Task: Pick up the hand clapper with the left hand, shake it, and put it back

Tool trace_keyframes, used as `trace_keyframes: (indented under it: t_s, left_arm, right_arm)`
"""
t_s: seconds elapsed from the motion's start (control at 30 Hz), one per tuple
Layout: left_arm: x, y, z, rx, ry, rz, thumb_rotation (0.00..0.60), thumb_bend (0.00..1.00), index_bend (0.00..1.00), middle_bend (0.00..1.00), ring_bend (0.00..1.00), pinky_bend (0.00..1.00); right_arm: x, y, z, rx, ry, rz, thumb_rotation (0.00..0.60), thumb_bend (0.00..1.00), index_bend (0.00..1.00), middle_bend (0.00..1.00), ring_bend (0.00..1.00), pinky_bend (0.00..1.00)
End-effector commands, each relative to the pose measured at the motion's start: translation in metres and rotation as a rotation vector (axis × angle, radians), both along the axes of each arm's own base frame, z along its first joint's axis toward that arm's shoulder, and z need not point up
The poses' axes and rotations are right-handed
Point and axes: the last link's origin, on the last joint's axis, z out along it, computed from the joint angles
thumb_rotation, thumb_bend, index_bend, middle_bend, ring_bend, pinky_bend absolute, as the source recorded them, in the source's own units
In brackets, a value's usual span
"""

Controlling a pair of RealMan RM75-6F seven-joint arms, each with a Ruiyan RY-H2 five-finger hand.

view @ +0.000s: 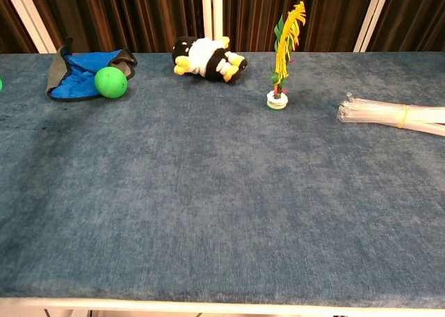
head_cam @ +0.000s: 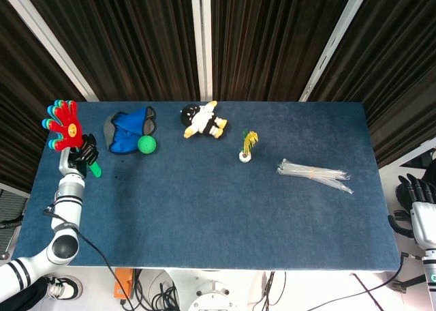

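The left hand (head_cam: 83,154) is gripping the clapper (head_cam: 63,125) by its green handle, at the far left edge of the table (head_cam: 204,209). The clapper is standing upright above the hand, with its red face and yellow dot turned to the head camera, and it is left of the blue pouch (head_cam: 127,129). In the chest view the hand and the clapper are not showing.

A green ball (head_cam: 146,144) is lying just beside the pouch, on its right side. Further right of the pouch, a toy penguin (head_cam: 201,120) is lying on its side, then a feather shuttlecock (head_cam: 247,146) is standing upright. Well to the right of the pouch, a bundle of clear straws (head_cam: 315,174) is lying flat.

The right hand (head_cam: 419,196) is hanging off the table's right edge; I cannot tell how its fingers are lying.
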Motion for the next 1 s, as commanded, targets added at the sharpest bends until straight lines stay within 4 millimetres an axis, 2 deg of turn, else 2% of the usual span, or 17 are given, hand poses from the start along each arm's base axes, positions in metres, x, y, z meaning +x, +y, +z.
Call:
trace_keyframes:
  t_s: [0.03, 0.17, 0.27, 0.3, 0.4, 0.5, 0.6, 0.87, 0.97, 1.0]
  left_arm:
    - [-0.001, -0.001, -0.001, 0.062, 0.203, -0.051, 0.600, 0.64, 1.00, 1.00, 1.00, 1.00]
    - [-0.005, -0.003, -0.010, 0.142, 0.532, -0.137, 0.600, 0.65, 1.00, 1.00, 1.00, 1.00]
    - [-0.011, -0.006, -0.019, 0.222, 0.940, -0.254, 0.600, 0.65, 1.00, 1.00, 1.00, 1.00]
    - [-0.012, -0.007, -0.022, 0.262, 1.147, -0.329, 0.600, 0.65, 1.00, 1.00, 1.00, 1.00]
    - [-0.017, -0.013, -0.036, 0.328, 1.559, -0.539, 0.600, 0.65, 1.00, 1.00, 1.00, 1.00]
    - [-0.024, -0.015, -0.051, 0.296, 1.767, -0.714, 0.600, 0.65, 1.00, 1.00, 1.00, 1.00]
    - [-0.027, -0.016, -0.058, 0.241, 1.802, -0.815, 0.600, 0.64, 1.00, 1.00, 1.00, 1.00]
    - [-0.023, -0.013, -0.055, 0.258, 1.764, -0.808, 0.600, 0.64, 1.00, 1.00, 1.00, 1.00]
    - [-0.022, -0.012, -0.054, 0.229, 1.625, -0.724, 0.600, 0.64, 1.00, 1.00, 1.00, 1.00]
    - [-0.022, -0.011, -0.053, 0.211, 1.517, -0.664, 0.600, 0.64, 1.00, 1.00, 1.00, 1.00]
  right_arm:
    - [0.000, 0.000, 0.000, 0.000, 0.000, -0.001, 0.600, 0.22, 0.00, 0.00, 0.00, 0.00]
    - [0.000, 0.000, 0.000, 0.000, 0.000, -0.001, 0.600, 0.22, 0.00, 0.00, 0.00, 0.00]
    - [-0.001, 0.000, 0.000, 0.004, 0.000, -0.005, 0.600, 0.22, 0.00, 0.00, 0.00, 0.00]
    - [-0.001, 0.000, 0.000, 0.005, 0.000, -0.007, 0.600, 0.22, 0.00, 0.00, 0.00, 0.00]
    - [-0.002, 0.000, 0.000, 0.006, 0.000, -0.009, 0.600, 0.22, 0.00, 0.00, 0.00, 0.00]
    - [-0.002, 0.000, 0.000, 0.008, -0.001, -0.008, 0.600, 0.22, 0.00, 0.00, 0.00, 0.00]
    - [-0.002, 0.000, 0.000, 0.021, 0.001, -0.009, 0.600, 0.23, 0.00, 0.00, 0.00, 0.00]
    - [-0.003, 0.000, -0.001, 0.023, -0.004, -0.014, 0.600, 0.23, 0.00, 0.00, 0.00, 0.00]
    - [-0.004, 0.000, -0.001, 0.025, -0.005, -0.014, 0.600, 0.23, 0.00, 0.00, 0.00, 0.00]
    - [-0.004, 0.000, -0.001, 0.025, -0.005, -0.015, 0.600, 0.23, 0.00, 0.00, 0.00, 0.00]
